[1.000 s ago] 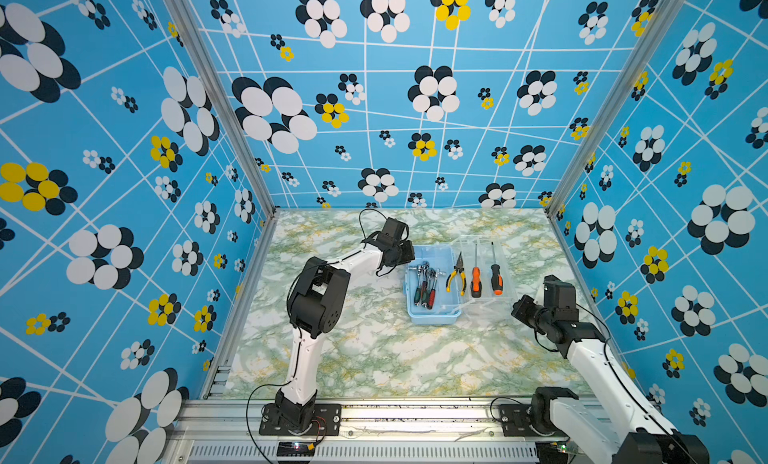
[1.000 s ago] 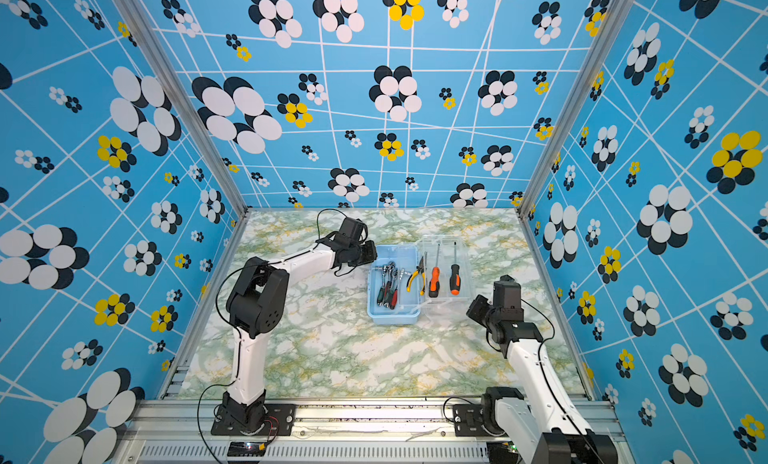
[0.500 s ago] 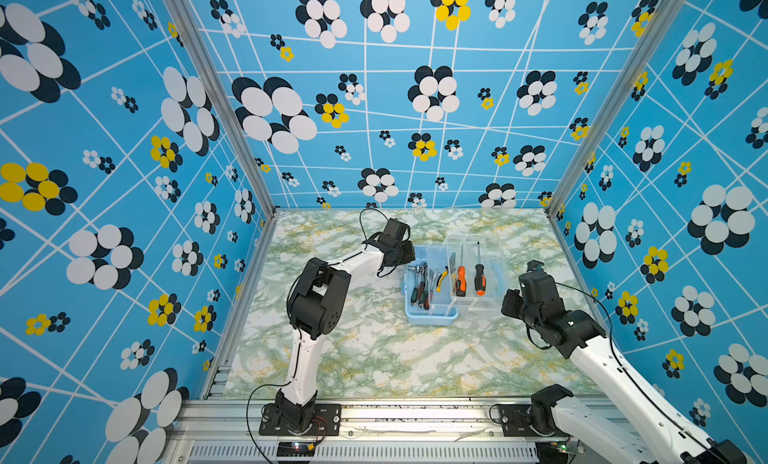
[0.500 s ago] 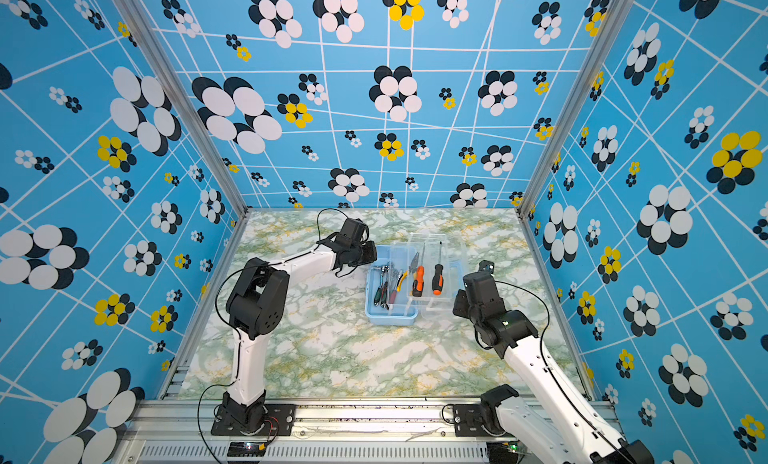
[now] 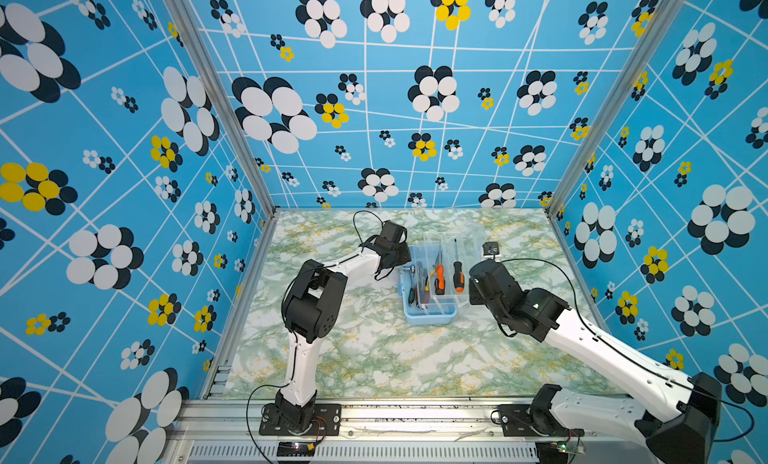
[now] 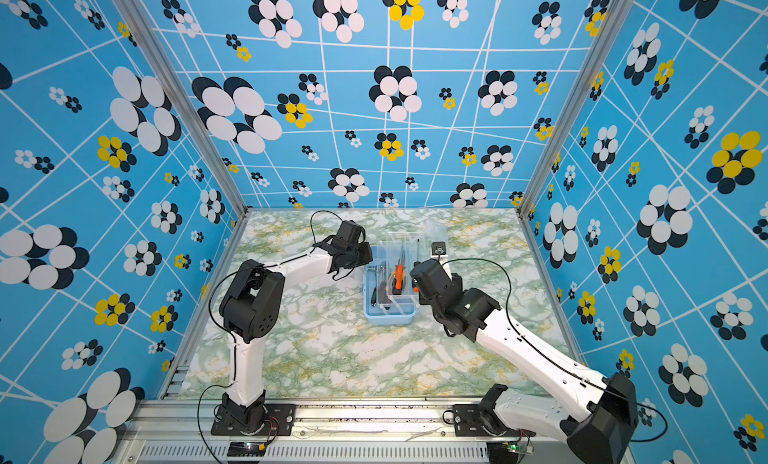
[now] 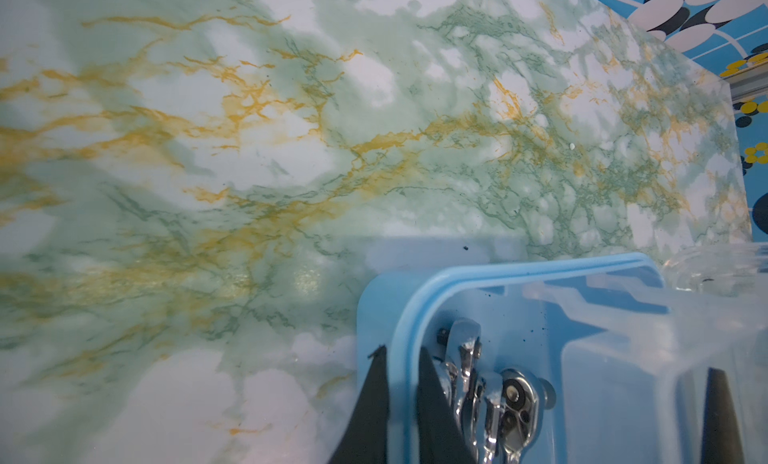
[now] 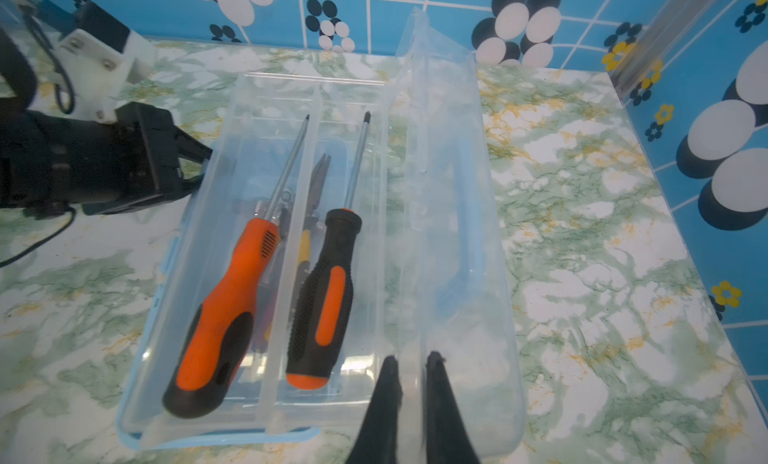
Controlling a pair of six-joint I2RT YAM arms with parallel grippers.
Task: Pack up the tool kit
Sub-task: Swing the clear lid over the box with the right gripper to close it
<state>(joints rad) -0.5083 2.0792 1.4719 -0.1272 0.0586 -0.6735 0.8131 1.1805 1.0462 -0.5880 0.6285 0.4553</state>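
Blue tool kit (image 5: 430,318) lies front-to-back, screwdrivers (image 8: 220,312) point rearward; left fingers (image 7: 370,412) pinch rim (image 7: 403,378), right fingers (image 8: 386,403) lid (image 8: 444,150).

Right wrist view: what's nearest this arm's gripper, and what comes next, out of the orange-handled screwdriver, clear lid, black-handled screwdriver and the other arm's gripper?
1. clear lid, pinched in the right gripper's jaws.
2. black-handled screwdriver, in the compartment beside the lid.
3. orange-handled screwdriver, one compartment farther.
4. left gripper, on the box's opposite rim.
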